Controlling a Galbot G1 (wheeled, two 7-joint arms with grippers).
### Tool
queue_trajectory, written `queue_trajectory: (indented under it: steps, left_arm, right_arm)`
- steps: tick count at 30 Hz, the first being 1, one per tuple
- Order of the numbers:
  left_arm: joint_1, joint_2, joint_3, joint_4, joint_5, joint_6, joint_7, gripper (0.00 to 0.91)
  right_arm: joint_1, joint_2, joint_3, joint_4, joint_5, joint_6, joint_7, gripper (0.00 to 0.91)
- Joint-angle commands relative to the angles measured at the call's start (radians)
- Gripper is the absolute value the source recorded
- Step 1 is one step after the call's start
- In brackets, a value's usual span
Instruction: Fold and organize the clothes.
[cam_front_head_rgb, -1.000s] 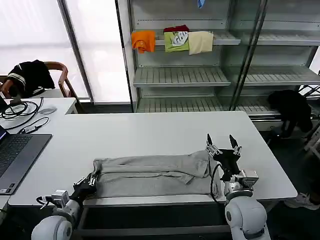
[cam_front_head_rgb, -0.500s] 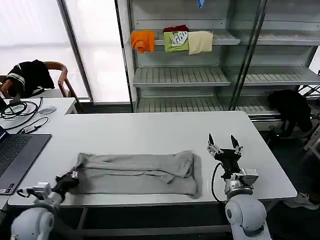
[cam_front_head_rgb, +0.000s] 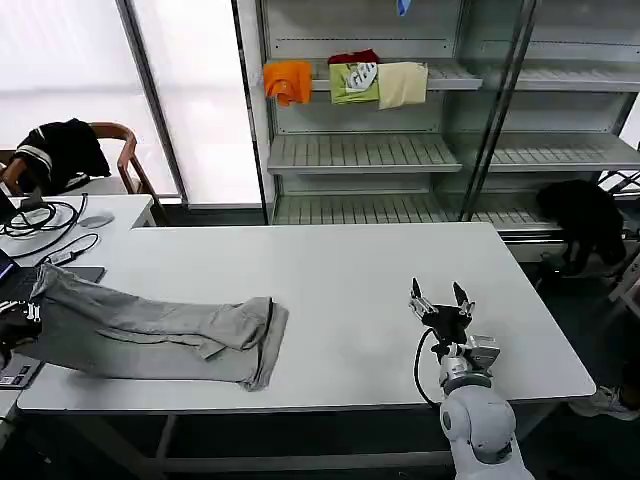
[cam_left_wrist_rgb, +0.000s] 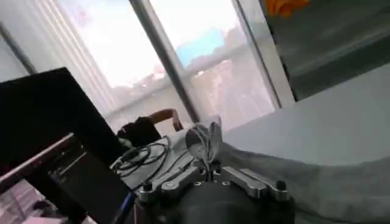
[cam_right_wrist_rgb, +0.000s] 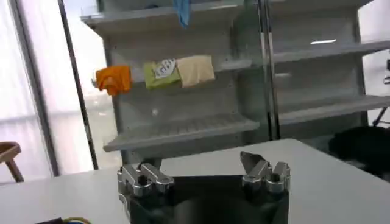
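1. Clearly, the left gripper (cam_left_wrist_rgb: 204, 159) sits at the far left edge of the white table (cam_front_head_rgb: 330, 270), over by the laptop (cam_front_head_rgb: 20, 285); in the left wrist view its jaws are pinched together on a small bunched fold of the grey shirt (cam_front_head_rgb: 150, 328).
2. The shirt lies as a long folded band on the table's left part — its left end raised at the gripper and draped over the laptop's corner, its right end flat and doubled near the front edge.
3. It looks light and limp: it sags between the held end and the table, wrinkles easily and likely slides freely on the smooth top.
4. A single pinch lets the layers shear apart, so a better hold, in my judgement, takes all layers at a corner or along the folded edge, with the free right end as the second point.
5. The right gripper (cam_front_head_rgb: 437, 302) hovers level near the table's front right, well apart from the cloth — jaws spread, holding nothing.
6. Orange, green and cream folded garments (cam_front_head_rgb: 345, 82) rest on the shelf (cam_front_head_rgb: 360, 152) behind.
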Motion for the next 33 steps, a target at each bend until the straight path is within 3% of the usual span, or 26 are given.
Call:
queue_trajectory:
  steps: [1, 2, 5, 10, 23, 24, 25, 30, 33]
  left_arm:
    - [0.037, -0.211, 0.209, -0.402, -0.083, 0.157, 0.03, 0.0]
    - [0.033, -0.264, 0.295, -0.446, -0.075, 0.186, 0.015, 0.0]
    - [0.002, -0.33, 0.465, -0.479, -0.014, 0.196, -0.018, 0.0]
    - [-0.016, -0.385, 0.61, -0.435, 0.088, 0.197, -0.04, 0.0]
    - [-0.01, -0.417, 0.662, -0.304, 0.181, 0.195, -0.064, 0.01]
    - [-0.012, -0.422, 0.662, -0.295, 0.18, 0.195, -0.07, 0.04]
    - [-0.012, -0.425, 0.661, -0.292, 0.179, 0.195, -0.071, 0.907]
    - [-0.011, -0.448, 0.675, -0.297, 0.145, 0.196, -0.119, 0.907]
    - [-0.014, -0.464, 0.677, -0.326, 0.01, 0.196, -0.156, 0.907]
  right_arm:
    - [-0.001, -0.004, 0.007, -0.047, -0.002, 0.002, 0.004, 0.907]
    - [-0.002, -0.007, 0.01, -0.047, -0.002, 0.002, 0.005, 0.907]
    - [-0.008, -0.013, 0.017, -0.045, -0.003, 0.004, 0.006, 0.907]
    - [-0.022, -0.015, 0.025, -0.052, -0.012, 0.019, 0.006, 0.907]
    - [-0.039, -0.019, 0.044, -0.058, -0.015, 0.032, 0.006, 0.907]
    - [-0.039, -0.018, 0.044, -0.058, -0.016, 0.033, 0.006, 0.907]
    - [-0.04, -0.018, 0.044, -0.058, -0.016, 0.033, 0.006, 0.907]
    - [-0.04, -0.012, 0.041, -0.06, -0.024, 0.036, 0.005, 0.907]
    - [-0.038, -0.009, 0.038, -0.059, -0.025, 0.036, 0.002, 0.907]
